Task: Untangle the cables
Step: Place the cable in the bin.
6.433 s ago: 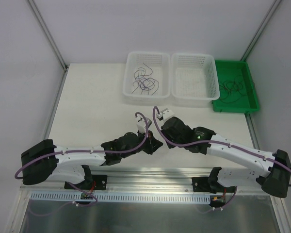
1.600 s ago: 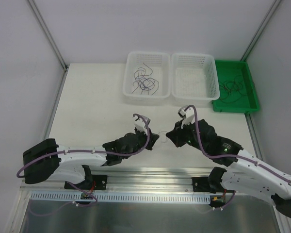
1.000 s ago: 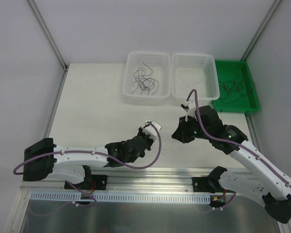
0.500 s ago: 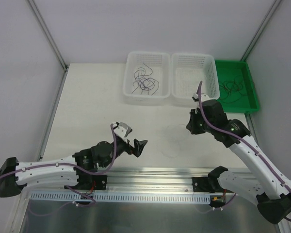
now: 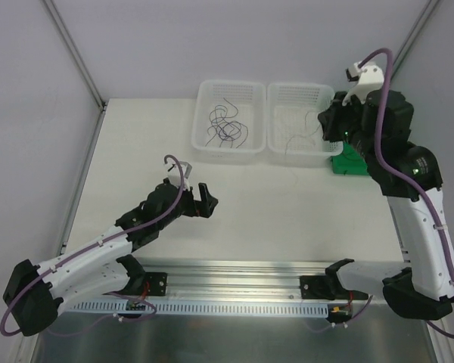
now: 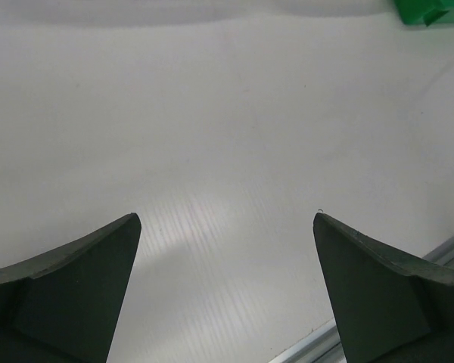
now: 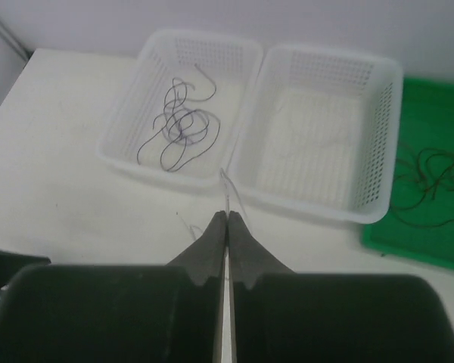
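Several thin dark cables point(image 5: 225, 125) lie knotted in the left white basket point(image 5: 227, 155) at the far side of the bench point(image 5: 136, 151), and more curl in the green tray point(image 7: 431, 227). The right gripper point(image 7: 227, 215) hangs high above the right basket point(image 7: 386, 121), near the edge it shares with the tray. Its jaws are pressed together on one hair-thin strand point(image 7: 225, 187) that seems to trail down toward that basket, though it is faint from above. The left gripper point(image 6: 227, 219) hovers low over the bench, well apart from both baskets, jaws spread wide.
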Available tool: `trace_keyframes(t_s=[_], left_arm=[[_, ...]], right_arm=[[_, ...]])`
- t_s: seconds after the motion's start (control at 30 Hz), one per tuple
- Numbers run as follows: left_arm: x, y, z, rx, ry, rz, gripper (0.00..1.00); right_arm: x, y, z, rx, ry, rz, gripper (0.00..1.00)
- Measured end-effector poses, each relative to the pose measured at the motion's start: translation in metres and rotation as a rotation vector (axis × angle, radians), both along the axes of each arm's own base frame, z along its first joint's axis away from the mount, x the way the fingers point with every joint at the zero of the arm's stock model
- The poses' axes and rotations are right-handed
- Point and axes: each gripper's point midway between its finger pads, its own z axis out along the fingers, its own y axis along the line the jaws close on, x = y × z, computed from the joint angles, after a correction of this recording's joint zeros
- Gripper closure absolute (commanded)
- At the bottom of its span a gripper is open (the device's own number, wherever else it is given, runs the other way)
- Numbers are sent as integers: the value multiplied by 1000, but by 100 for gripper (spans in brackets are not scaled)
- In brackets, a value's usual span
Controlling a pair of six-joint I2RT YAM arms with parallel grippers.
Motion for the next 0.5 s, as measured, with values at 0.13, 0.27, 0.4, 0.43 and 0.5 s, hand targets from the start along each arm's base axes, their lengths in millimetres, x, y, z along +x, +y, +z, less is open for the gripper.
trace_keyframes(t_s=[0.13, 0.27, 0.4, 0.43, 0.5], left_arm=[[-1, -1, -14, 2, 80, -26, 1], [1, 0, -12, -18, 93, -29, 1], [1, 4, -9, -45, 92, -17, 1], [0, 6, -10, -50, 94, -14, 1], [-2, 8, -14, -50, 100, -10, 1]], right_arm=[[22, -19, 65, 1, -199, -81, 99], [43, -35, 105, -29, -370, -152, 99], [69, -41, 136, -87, -518, -190, 99], [76, -42, 139, -101, -534, -195, 99], [97, -45, 141, -139, -558, -216, 99]])
